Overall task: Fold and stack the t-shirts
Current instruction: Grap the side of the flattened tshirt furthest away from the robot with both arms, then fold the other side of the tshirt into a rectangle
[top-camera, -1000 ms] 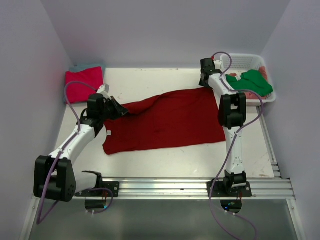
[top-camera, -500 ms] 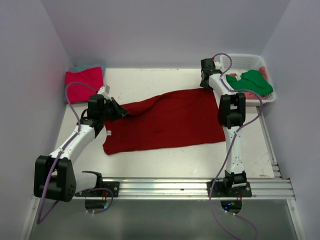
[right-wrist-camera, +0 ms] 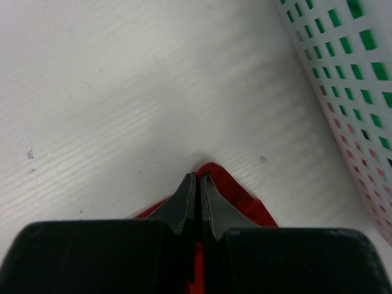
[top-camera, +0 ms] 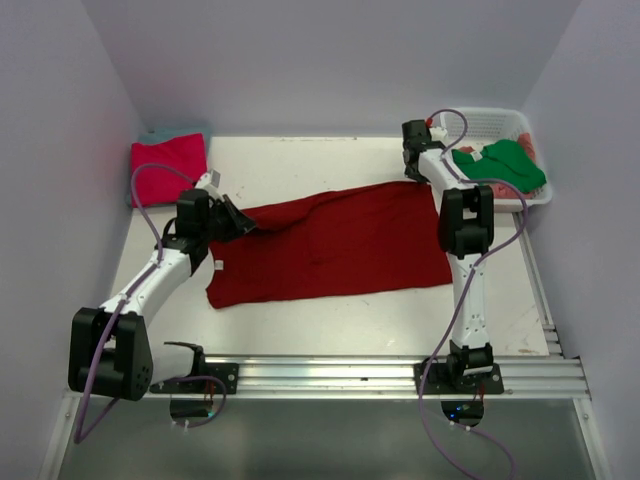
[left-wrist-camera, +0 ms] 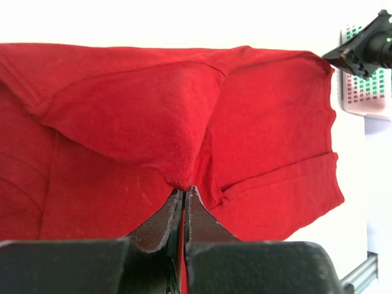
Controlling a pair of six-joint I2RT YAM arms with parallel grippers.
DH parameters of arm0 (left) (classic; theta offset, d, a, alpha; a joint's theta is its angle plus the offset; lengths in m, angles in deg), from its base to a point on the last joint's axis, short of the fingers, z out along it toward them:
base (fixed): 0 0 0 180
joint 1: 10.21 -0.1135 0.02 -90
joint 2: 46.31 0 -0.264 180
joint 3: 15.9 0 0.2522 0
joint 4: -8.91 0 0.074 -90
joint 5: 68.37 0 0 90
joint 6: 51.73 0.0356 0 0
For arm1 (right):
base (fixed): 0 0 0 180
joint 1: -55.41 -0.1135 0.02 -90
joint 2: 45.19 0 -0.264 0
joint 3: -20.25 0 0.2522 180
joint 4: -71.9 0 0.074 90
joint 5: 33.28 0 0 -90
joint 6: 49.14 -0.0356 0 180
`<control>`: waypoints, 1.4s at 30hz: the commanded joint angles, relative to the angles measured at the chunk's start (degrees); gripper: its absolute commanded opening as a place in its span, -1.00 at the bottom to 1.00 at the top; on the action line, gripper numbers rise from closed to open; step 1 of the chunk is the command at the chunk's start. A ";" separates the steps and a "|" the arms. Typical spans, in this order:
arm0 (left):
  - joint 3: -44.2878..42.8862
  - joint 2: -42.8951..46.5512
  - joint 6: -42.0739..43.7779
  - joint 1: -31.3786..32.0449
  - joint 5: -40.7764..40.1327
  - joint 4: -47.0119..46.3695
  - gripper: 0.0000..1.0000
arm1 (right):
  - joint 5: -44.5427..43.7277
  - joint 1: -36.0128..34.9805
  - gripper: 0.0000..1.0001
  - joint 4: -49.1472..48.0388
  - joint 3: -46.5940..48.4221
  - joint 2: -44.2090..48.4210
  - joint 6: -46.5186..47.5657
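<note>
A dark red t-shirt point(top-camera: 335, 245) lies spread across the middle of the table. My left gripper point(top-camera: 243, 226) is shut on its left end, and the pinched cloth point(left-wrist-camera: 179, 177) rises in a fold at the fingertips. My right gripper point(top-camera: 418, 176) is shut on the shirt's far right corner point(right-wrist-camera: 215, 170), close to the basket. A folded magenta-pink t-shirt point(top-camera: 168, 167) lies at the far left corner on a teal one point(top-camera: 163, 134). A green t-shirt point(top-camera: 505, 164) and a salmon-pink one point(top-camera: 495, 190) lie in the basket.
The white lattice basket point(top-camera: 495, 122) stands at the far right corner, its wall point(right-wrist-camera: 343, 79) just right of my right gripper. Purple-grey walls close in the table on three sides. A metal rail point(top-camera: 330, 372) runs along the near edge.
My right gripper has closed on the shirt's far right corner. The left arm has held still with the shirt in its grip.
</note>
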 commanded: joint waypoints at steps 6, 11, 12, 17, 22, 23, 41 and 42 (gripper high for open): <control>-6.75 4.34 2.51 -1.49 -7.95 0.48 -1.00 | -5.83 0.43 -1.00 -8.04 -5.91 12.92 4.65; -8.25 5.94 2.78 -1.66 -10.51 2.76 -1.00 | -4.86 0.43 -1.00 -11.38 -10.22 18.28 6.67; -8.43 5.94 2.60 -1.66 -10.51 3.38 -1.00 | -4.87 0.52 -1.00 -11.21 -10.83 18.98 6.59; -8.34 6.20 2.08 -1.75 -7.79 6.10 -1.00 | -3.81 -0.09 -1.00 -11.29 -19.79 25.56 5.80; -7.55 6.99 2.69 -1.75 -5.85 9.01 -1.00 | -4.16 -0.80 -1.00 -9.28 -31.28 31.81 3.43; -7.64 7.16 2.95 -1.75 -5.77 10.23 -1.00 | -4.25 -1.23 -1.00 -9.10 -32.97 32.87 2.81; -0.70 12.17 3.04 -1.75 1.88 18.16 -1.00 | -5.57 -2.91 -1.00 -6.55 -53.38 45.10 -0.88; 0.00 12.18 2.61 -1.75 2.14 17.81 -1.00 | -5.57 -3.00 -1.00 -6.64 -53.38 44.83 -0.97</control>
